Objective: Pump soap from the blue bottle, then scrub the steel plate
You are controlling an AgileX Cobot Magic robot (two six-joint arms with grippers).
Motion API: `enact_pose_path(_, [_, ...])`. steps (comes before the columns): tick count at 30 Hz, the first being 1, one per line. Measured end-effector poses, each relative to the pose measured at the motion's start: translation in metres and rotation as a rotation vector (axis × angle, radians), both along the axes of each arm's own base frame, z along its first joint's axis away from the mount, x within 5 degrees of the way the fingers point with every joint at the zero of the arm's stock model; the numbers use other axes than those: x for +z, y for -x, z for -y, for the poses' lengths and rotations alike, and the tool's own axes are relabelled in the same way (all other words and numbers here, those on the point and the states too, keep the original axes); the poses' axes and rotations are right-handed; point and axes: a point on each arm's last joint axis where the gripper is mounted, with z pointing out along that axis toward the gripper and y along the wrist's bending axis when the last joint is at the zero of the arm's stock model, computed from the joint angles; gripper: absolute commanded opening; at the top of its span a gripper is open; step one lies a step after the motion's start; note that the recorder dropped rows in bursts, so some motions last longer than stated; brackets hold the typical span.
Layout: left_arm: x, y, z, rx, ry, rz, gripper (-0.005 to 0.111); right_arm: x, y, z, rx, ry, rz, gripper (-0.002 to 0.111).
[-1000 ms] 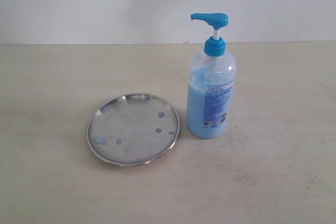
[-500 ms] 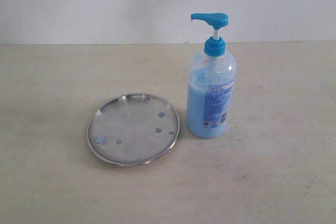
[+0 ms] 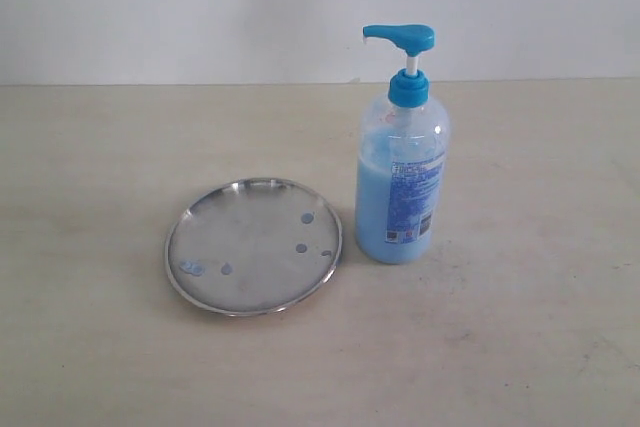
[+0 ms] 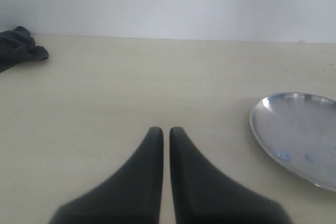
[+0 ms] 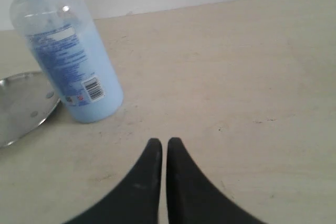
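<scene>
The blue bottle (image 3: pixel 402 182) stands upright on the table, its bright blue pump head (image 3: pixel 400 39) raised, light blue soap (image 3: pixel 378 209) filling its lower part. Close to its left lies the steel plate (image 3: pixel 253 246), dotted with small blue drops (image 3: pixel 301 248). Neither arm shows in the exterior view. In the left wrist view my left gripper (image 4: pixel 162 130) is shut and empty, with the steel plate (image 4: pixel 299 135) off to one side. In the right wrist view my right gripper (image 5: pixel 164 142) is shut and empty, a short way from the blue bottle (image 5: pixel 68 59) and the plate's rim (image 5: pixel 21 114).
A dark crumpled cloth (image 4: pixel 18 48) lies near the wall at the edge of the left wrist view. The pale wooden table (image 3: pixel 520 327) runs back to a white wall.
</scene>
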Motion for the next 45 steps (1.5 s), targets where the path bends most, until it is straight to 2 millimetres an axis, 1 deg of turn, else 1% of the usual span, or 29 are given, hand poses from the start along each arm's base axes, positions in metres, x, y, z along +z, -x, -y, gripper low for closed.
enact_pose_path(4, [0.0000,0.0000,0.0000,0.000,0.000,0.000,0.004,0.0000,0.0002,-0.0020,0.060,0.072,0.006,0.001])
enact_pose_path(10, [0.0000,0.0000,0.0000,0.000,0.000,0.000,0.004,0.0000,0.0001,-0.0013,0.032,0.026,0.002,0.001])
enact_pose_path(45, [0.0000,0.0000,-0.0001,0.002,0.000,0.000,0.004,0.0005,-0.0001,-0.0007,0.025,0.039,0.009,0.001])
